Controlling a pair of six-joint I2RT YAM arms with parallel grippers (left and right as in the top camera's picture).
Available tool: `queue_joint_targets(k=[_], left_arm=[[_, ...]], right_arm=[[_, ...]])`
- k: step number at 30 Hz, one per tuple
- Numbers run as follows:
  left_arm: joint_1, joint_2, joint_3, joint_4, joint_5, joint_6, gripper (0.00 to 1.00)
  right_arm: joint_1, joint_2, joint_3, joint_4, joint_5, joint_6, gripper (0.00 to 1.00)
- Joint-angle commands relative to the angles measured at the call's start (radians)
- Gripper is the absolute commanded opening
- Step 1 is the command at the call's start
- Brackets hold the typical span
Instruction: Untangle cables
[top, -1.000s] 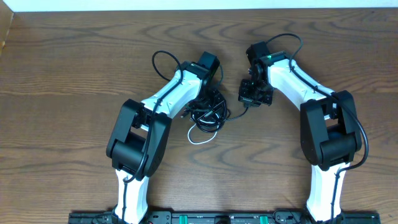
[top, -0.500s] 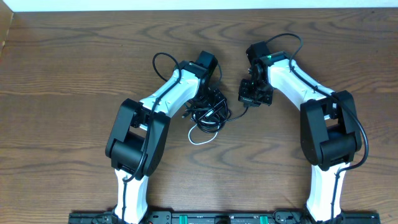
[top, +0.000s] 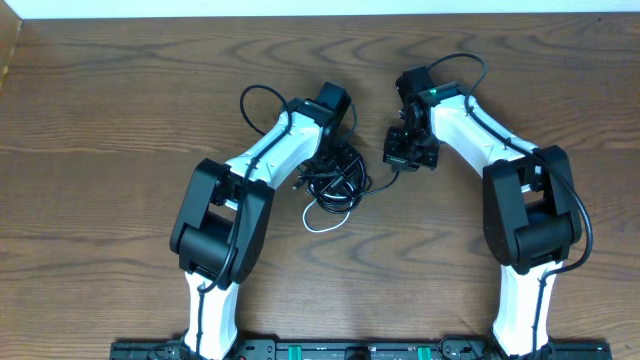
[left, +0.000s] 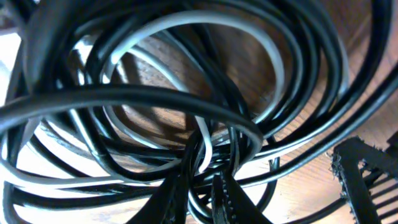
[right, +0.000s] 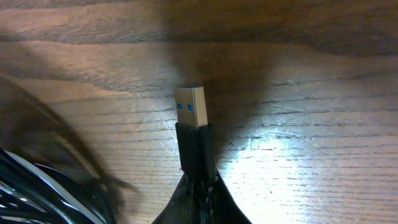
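Left pincer (left: 202, 186) grasps several strands of the tangled cables (top: 338, 182) at mid-bench (top: 100, 120). Just right of the tangle, the right pincer (right: 198, 186) grasps a plug (right: 190, 106) by its black body. Risk: pulling apart with several strands pinched could tighten the knot.

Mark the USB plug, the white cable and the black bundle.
USB plug (right: 191, 107): right wrist view, metal shell.
White cable (left: 273, 53): left wrist view, upper arc.
Black bundle (top: 338, 180): overhead view, middle of coils.
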Motion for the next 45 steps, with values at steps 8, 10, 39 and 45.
queue_joint_targets(k=[8,10,39,45], left_arm=[[-0.032,0.013,-0.021,-0.003,0.016,-0.137,0.24],[-0.032,0.013,-0.022,-0.003,0.001,-0.137,0.24],[-0.053,0.013,-0.024,0.034,-0.089,-0.224,0.13],[-0.053,0.013,-0.024,0.041,-0.099,-0.242,0.08]], right_arm=[[0.003,0.006,-0.003,0.002,-0.007,0.015,0.01],[0.003,0.006,-0.003,0.002,-0.007,0.015,0.01],[0.003,0.007,-0.003,0.002,-0.007,0.015,0.01],[0.009,0.006,-0.003,0.003,-0.007,0.015,0.01]])
